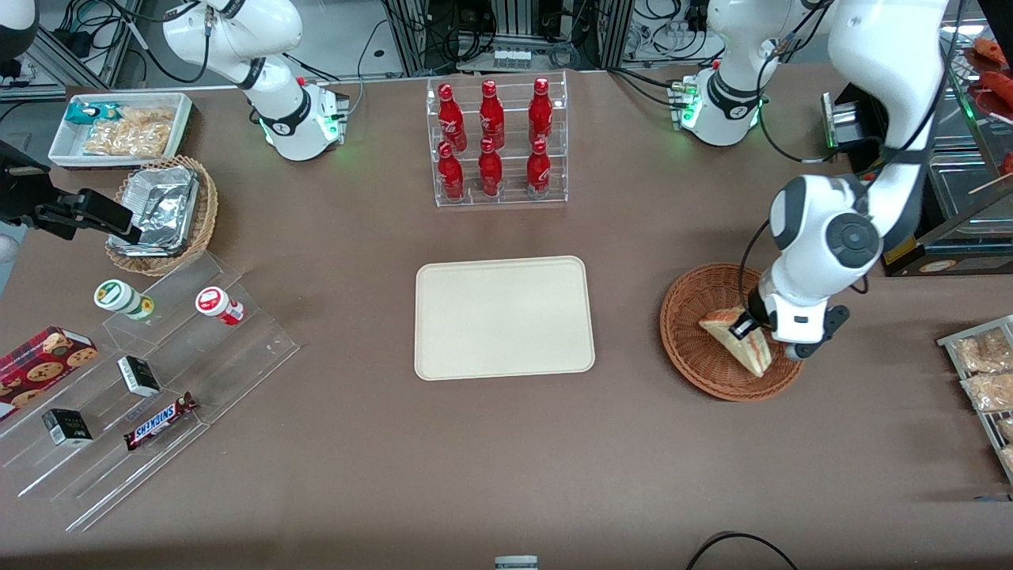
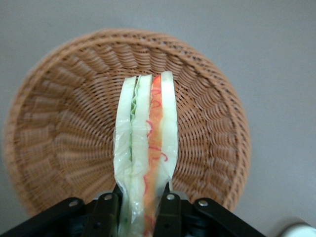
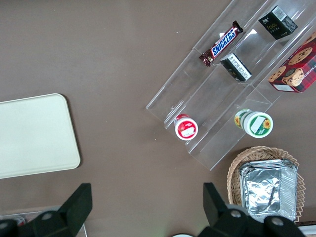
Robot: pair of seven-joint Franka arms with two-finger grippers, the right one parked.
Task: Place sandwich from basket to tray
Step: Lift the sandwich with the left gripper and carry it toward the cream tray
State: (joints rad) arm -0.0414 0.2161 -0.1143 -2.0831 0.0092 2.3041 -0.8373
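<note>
The sandwich [image 1: 740, 339], a plastic-wrapped wedge of white bread with orange and green layers, stands on edge over the reddish-brown wicker basket [image 1: 690, 336]. My left gripper [image 1: 753, 326] is shut on the sandwich [image 2: 146, 143], one black finger [image 2: 106, 212] pressed to each bread face. Whether the wedge still rests on the basket [image 2: 59, 133] floor or hangs just above it, I cannot tell. The cream tray [image 1: 504, 317] lies bare at the table's middle, beside the basket toward the parked arm's end, and its corner [image 3: 34, 133] shows in the right wrist view.
A clear rack of red bottles [image 1: 497, 141] stands farther from the front camera than the tray. Toward the parked arm's end are stepped acrylic shelves with snacks [image 1: 150, 372], a tan basket with a foil container [image 1: 162, 210] and a white bin [image 1: 119, 127]. Packaged snacks [image 1: 985, 372] lie by the working arm's table edge.
</note>
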